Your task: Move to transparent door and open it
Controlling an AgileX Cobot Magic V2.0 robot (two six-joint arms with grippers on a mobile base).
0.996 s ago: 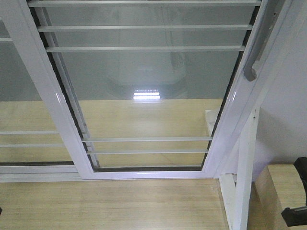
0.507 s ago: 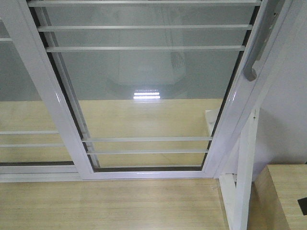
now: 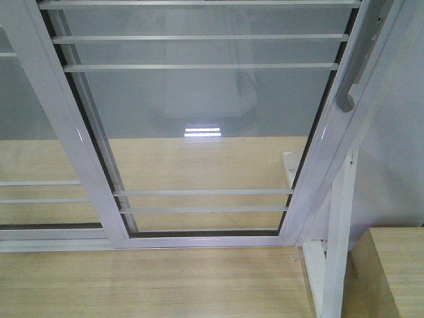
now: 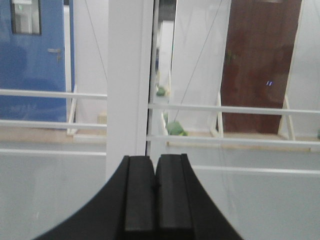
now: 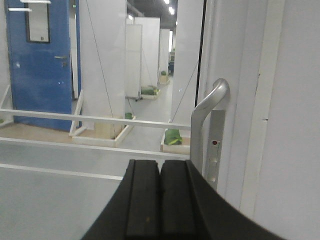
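- Exterior front-facing view: the transparent door (image 3: 199,99) fills the middle of the frame. It is white-framed glass with thin horizontal bars, straight ahead of us.
- Its curved grey handle (image 3: 347,93) sits on the door's right stile, at the upper right of that view.
- A handle-less panel (image 3: 33,146) overlaps the door on the left. Wooden floor (image 3: 152,285) runs in front, and a wooden box (image 3: 391,271) is at lower right.
- Right wrist view: we see the right gripper (image 5: 160,197) with jaws pressed together and nothing between them. The handle is up and to the right of the fingertips, not touching. The lock plate (image 5: 215,145) is just behind the handle.
- Left wrist view: the left gripper (image 4: 155,195) also has its jaws together and empty, facing a white frame stile (image 4: 127,85).
- Through the glass we see a blue door (image 5: 40,65) and a brown door (image 4: 260,65).
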